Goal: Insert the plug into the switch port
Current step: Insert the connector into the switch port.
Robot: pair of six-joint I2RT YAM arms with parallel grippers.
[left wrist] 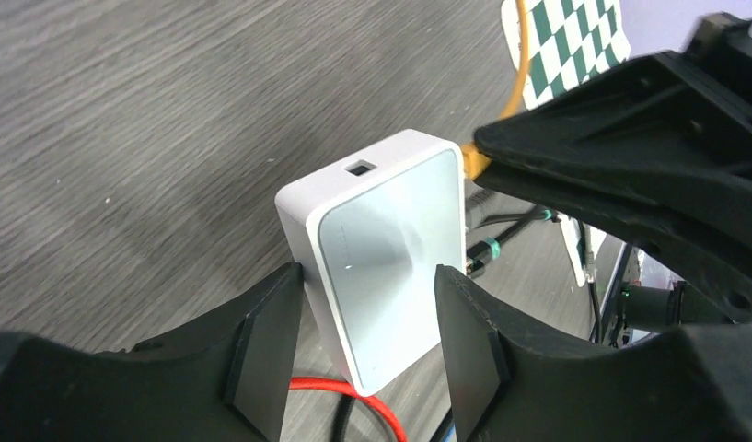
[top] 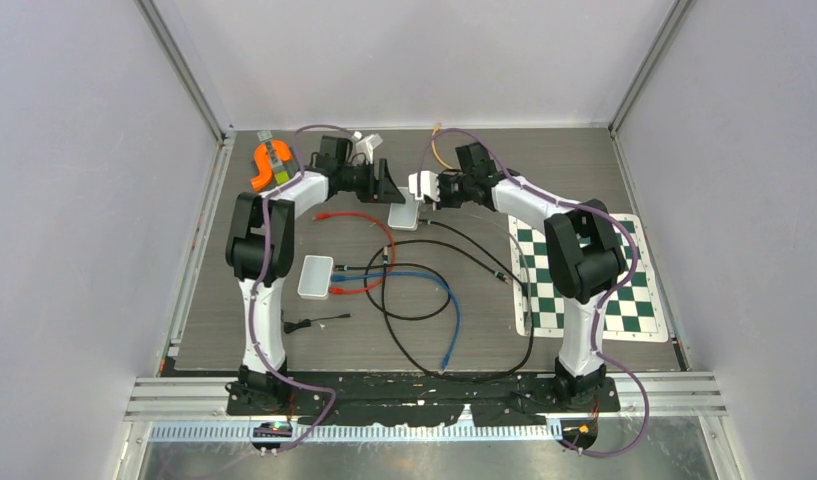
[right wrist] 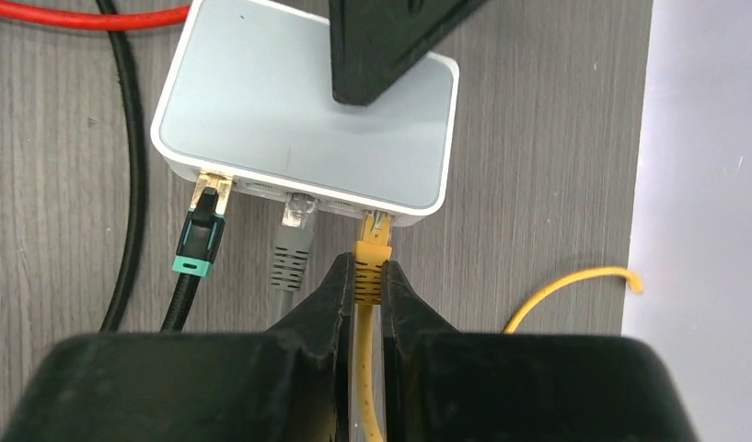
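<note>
At the far side of the table (top: 214, 320), straddling the switch (right wrist: 289, 120) with the left gripper (left wrist: 367, 304), jaws parted. Pinching the yellow plug (right wrist: 373, 247) tight in the right gripper (right wrist: 367, 276), tip in the end port (right wrist: 377, 217), beside a grey plug (right wrist: 294, 244). Seemingly left: pushing home, letting go.

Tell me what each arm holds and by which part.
Right jaws pinch the yellow plug by its boot. Left jaws straddle the white switch; grip cannot be told.

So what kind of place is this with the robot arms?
Probably a robot test lab: two arms sit on a table fenced by plain white panels, with a checkerboard sheet, a network switch and Ethernet cables to practise on.
</note>
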